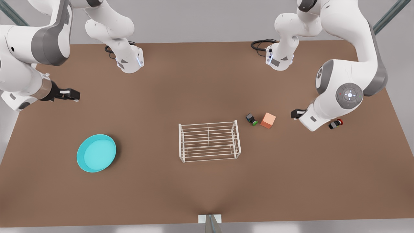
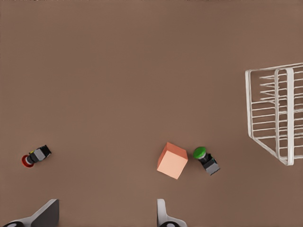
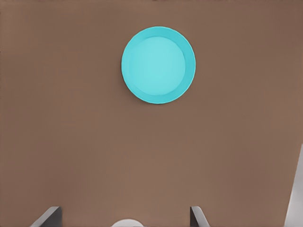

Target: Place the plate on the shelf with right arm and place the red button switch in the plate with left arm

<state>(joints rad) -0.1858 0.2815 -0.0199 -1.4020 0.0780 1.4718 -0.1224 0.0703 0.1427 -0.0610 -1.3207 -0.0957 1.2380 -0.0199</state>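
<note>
The teal plate [image 1: 96, 153] lies flat on the brown table at the front view's left, also seen in the right wrist view as plate [image 3: 158, 65]. My right gripper [image 1: 72, 94] hovers high behind it, open and empty [image 3: 124, 217]. The white wire shelf [image 1: 209, 141] stands mid-table; its end shows in the left wrist view [image 2: 277, 113]. The red button switch [image 1: 335, 124] lies on its side at the front view's right, beside the left arm's wrist, and appears as red button switch [image 2: 35, 156]. My left gripper [image 1: 295, 114] hangs open above the table [image 2: 105, 217], holding nothing.
An orange cube [image 1: 268, 120] and a green-capped black switch [image 1: 251, 119] lie between the shelf and the left gripper, cube [image 2: 172, 160] next to green switch [image 2: 206, 159]. Both arm bases stand at the table's far edge. Bare brown table lies around the plate.
</note>
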